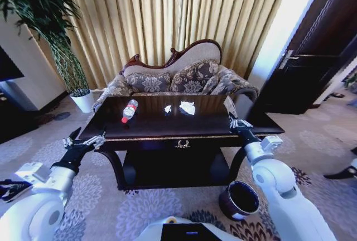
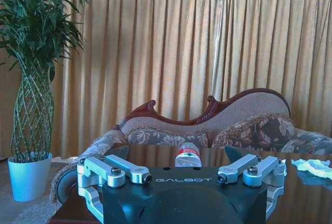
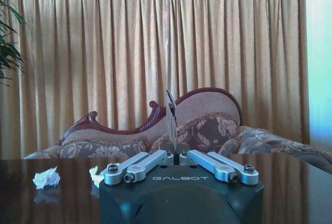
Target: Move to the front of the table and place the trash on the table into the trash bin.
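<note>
Two arms reach toward the table, one at each front corner, and only the right claw holds anything. The dark glossy top runs wide in front of a patterned sofa and gold curtains. The left gripper hovers just off the table's left front corner, its fingers spread well apart; from its own wrist camera the two finger sets stand wide to either side of the bottle lying beyond them. The right gripper sits at the right front edge with its fingers drawn together, tips meeting in a thin line in its wrist view, gripping a thin flat item.

On the floor near the robot's right side stands the trash bin, round and dark, its mouth open upward, beside the table's right leg. The plastic bottle lies on its side on the left part of the tabletop, red label showing. Toward the middle lie the larger paper scrap and, just left of it, the smaller scrap, apart from each other. The left wrist's black housing cuts off the bottle's lower part.
</note>
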Controlling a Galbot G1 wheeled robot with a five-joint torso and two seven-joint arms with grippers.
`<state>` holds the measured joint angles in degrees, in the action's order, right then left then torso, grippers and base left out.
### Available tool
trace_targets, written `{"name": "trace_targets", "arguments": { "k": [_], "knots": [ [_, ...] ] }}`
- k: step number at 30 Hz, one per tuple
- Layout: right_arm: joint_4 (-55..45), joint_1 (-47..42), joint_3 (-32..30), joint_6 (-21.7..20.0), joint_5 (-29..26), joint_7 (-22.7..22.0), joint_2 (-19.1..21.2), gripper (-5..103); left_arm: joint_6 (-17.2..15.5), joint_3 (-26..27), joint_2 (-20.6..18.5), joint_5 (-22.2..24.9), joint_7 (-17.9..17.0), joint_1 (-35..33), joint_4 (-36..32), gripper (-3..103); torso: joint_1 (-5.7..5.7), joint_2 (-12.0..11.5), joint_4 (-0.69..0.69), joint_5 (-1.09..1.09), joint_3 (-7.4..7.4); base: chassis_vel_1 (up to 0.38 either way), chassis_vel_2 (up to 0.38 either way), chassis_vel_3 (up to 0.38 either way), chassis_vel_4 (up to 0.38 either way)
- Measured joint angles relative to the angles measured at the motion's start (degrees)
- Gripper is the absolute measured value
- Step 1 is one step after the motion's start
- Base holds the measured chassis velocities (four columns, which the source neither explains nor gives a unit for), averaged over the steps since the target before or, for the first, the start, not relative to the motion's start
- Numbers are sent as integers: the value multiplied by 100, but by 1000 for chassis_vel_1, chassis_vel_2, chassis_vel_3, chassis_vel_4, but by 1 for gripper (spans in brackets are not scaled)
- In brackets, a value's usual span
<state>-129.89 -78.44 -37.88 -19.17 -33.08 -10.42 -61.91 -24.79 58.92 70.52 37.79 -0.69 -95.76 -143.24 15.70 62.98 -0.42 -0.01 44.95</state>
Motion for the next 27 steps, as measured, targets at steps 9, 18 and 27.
{"name": "trace_targets", "arguments": {
  "k": [9,18,27],
  "knots": [
    [27,15,-1,-30,5,-39,12,0,2,-7,2,-1,1,9,0,100,0,0,0,0,0,110,-100,-102,91],
    [48,8,-1,-30,8,-48,10,0,5,-12,16,-2,9,11,0,100,0,0,0,0,0,106,-102,-109,105],
    [137,13,9,-2,75,-49,18,0,13,-14,21,-7,12,19,0,100,0,0,0,0,0,123,-109,-113,119]
  ]
}}
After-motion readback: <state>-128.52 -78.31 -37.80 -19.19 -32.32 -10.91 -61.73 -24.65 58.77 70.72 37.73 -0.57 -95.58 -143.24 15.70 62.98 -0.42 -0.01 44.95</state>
